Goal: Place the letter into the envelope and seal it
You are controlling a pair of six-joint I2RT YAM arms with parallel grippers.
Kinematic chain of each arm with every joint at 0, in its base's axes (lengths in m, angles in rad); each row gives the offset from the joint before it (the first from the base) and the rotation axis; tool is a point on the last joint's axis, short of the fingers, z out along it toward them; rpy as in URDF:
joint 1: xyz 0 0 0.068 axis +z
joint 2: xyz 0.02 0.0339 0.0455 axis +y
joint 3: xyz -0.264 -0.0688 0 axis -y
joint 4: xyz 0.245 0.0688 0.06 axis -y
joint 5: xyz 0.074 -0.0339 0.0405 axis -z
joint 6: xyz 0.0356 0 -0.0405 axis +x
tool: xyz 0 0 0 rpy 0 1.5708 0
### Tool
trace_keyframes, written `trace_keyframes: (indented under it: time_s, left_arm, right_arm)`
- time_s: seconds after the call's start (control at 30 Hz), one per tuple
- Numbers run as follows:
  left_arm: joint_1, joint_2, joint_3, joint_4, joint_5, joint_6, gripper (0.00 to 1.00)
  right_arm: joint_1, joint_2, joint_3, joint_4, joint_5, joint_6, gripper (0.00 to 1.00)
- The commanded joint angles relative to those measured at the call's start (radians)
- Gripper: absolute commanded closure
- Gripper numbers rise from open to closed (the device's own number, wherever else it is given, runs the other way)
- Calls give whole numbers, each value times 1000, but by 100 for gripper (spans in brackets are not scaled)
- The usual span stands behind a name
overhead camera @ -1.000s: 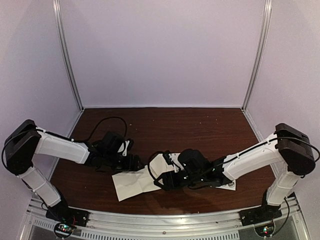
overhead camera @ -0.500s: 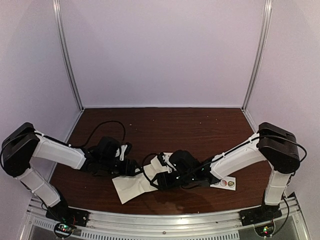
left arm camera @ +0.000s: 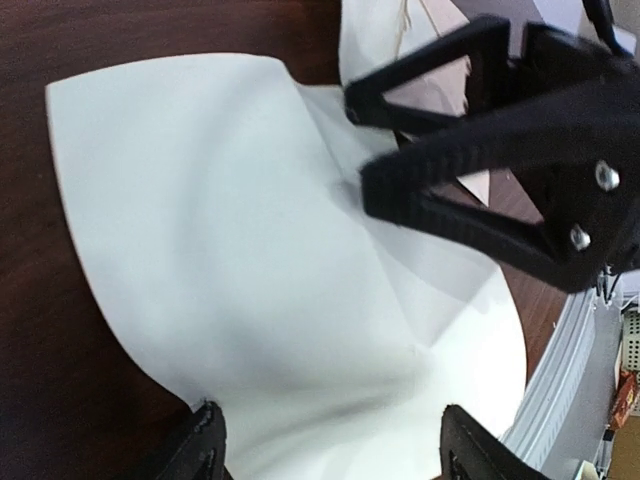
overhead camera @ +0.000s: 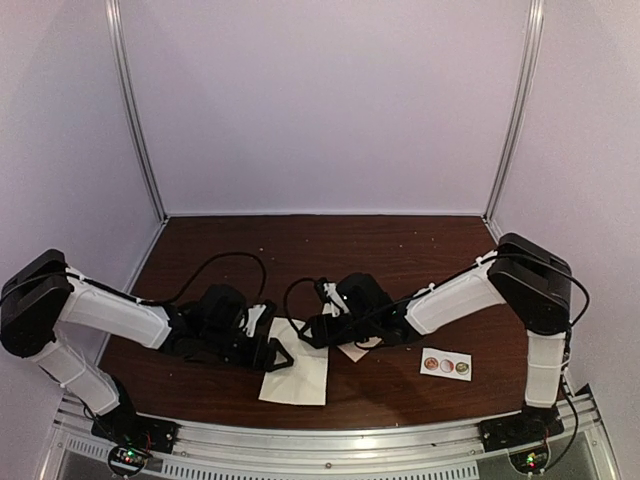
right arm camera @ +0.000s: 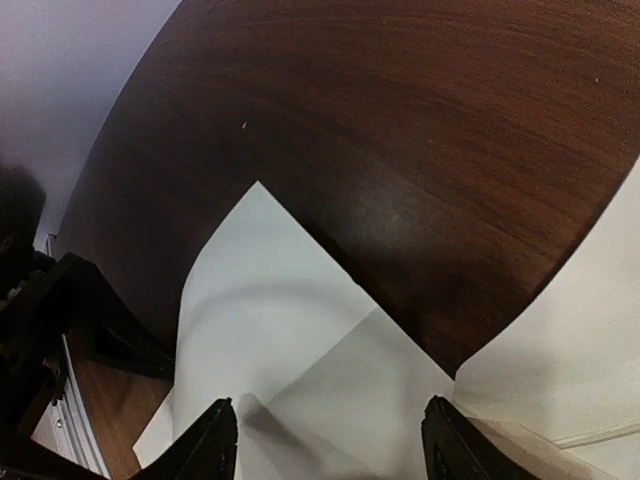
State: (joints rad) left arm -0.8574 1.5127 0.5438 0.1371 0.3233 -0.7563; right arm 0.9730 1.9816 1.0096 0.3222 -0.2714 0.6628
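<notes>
The letter (overhead camera: 298, 380) is a creased white sheet lying near the table's front edge, and it bulges upward in the left wrist view (left arm camera: 230, 250). My left gripper (overhead camera: 278, 355) is open at the sheet's left edge, its fingers straddling the paper (left arm camera: 330, 452) without pinching it. My right gripper (overhead camera: 306, 330) is open just above the sheet's far edge (right arm camera: 328, 440), fingertip to fingertip with the left one. The pale envelope (overhead camera: 355, 350) lies partly under the right wrist; its cream edge shows at the right (right arm camera: 575, 350).
A white strip with three round stickers (overhead camera: 445, 365) lies to the right of the envelope. Dark wooden table (overhead camera: 400, 260), with purple walls and metal posts around it. The metal rail (overhead camera: 320, 440) runs along the near edge.
The right arm has swung left and back, uncovering the sticker strip. The left gripper has moved toward the table's front edge. The letter has shifted right and now lies flatter.
</notes>
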Motion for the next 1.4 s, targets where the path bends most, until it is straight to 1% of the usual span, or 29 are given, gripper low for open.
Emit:
trace_keyframes:
  time_s: [0.0,0.17,0.33,0.47,0.57,0.63,0.7,0.8,0.9,1.03,1.2,1.37]
  left_arm:
    - [-44,14,-4,-43,26,-17,25]
    - [-55,-66,9,-47,-20,-54,25]
    - [-54,-178,24,-102,-105,-104,22]
    - [-43,-188,14,-108,-136,-149,20]
    - [-32,-161,-2,-67,-128,-177,20]
    - [-27,-146,-15,-41,-115,-193,23]
    - [-23,-146,-35,-13,-103,-209,25]
    - [-22,-154,-54,0,-107,-221,25]
    - [-15,-155,-62,-3,-123,-218,25]
    - [-2,-136,-75,29,-120,-220,26]
    - [7,-115,-84,57,-128,-223,30]
    - [18,-89,-118,128,-103,-249,39]
  right_arm:
    - [-40,57,72,-167,-10,-119,34]
    - [-62,-11,120,-217,-67,-170,30]
    - [-71,-157,70,-242,-91,-144,25]
    - [-71,-283,-49,-207,-77,-23,24]
    - [-68,-352,-169,-119,-82,114,25]
    - [-62,-379,-250,-46,-84,202,25]
    - [-50,-385,-309,21,-86,257,26]
    - [-34,-371,-355,87,-88,306,26]
    - [-26,-344,-377,152,-106,337,27]
    - [-19,-299,-365,188,-125,352,29]
    - [-9,-249,-348,206,-117,365,31]
    - [-2,-210,-344,244,-125,385,35]
